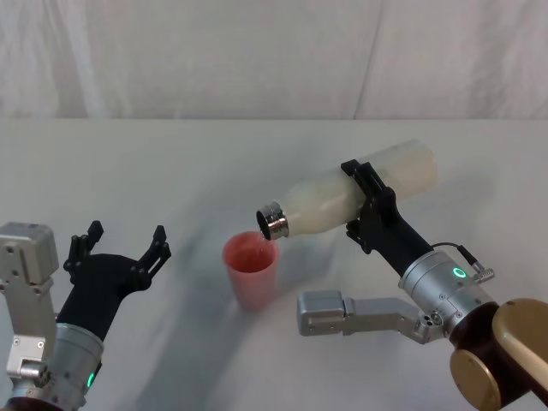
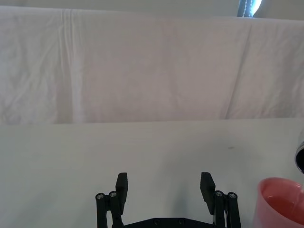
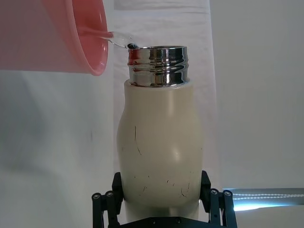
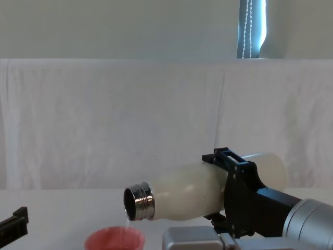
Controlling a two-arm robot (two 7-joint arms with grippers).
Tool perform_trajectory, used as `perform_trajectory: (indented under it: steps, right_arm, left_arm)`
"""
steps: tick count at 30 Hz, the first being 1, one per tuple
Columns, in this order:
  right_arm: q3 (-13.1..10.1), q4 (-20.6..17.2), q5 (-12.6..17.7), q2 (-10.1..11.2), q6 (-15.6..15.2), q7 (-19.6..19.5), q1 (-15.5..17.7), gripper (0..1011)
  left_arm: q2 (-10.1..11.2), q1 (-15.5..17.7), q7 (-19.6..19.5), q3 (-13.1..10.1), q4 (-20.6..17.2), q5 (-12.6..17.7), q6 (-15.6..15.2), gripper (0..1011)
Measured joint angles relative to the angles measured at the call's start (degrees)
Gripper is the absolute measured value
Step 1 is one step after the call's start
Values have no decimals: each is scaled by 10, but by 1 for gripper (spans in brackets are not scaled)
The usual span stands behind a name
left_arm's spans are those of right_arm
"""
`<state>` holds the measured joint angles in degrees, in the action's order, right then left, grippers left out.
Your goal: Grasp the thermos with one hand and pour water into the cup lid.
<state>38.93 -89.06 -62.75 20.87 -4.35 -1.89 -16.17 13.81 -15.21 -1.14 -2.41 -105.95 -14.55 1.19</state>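
Cream-white thermos (image 1: 360, 195) lies tipped in the right gripper (image 1: 370, 205), clamped round its body, a thin stream running off the steel neck into the cup lid (image 1: 251, 271) below; tilting further could overshoot the rim. Left gripper (image 1: 120, 248) idles, spread empty

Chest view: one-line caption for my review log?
Right gripper tips the thermos, a thin stream of water falling from its steel neck into the pink cup lid.
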Motion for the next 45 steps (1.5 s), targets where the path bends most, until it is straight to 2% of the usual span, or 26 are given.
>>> perform_trajectory:
  steps: [45]
  right_arm:
    - [8, -18, -18, 6, -11, 11, 1, 958]
  left_arm:
    - [0, 0, 0, 0, 0, 0, 0, 1001]
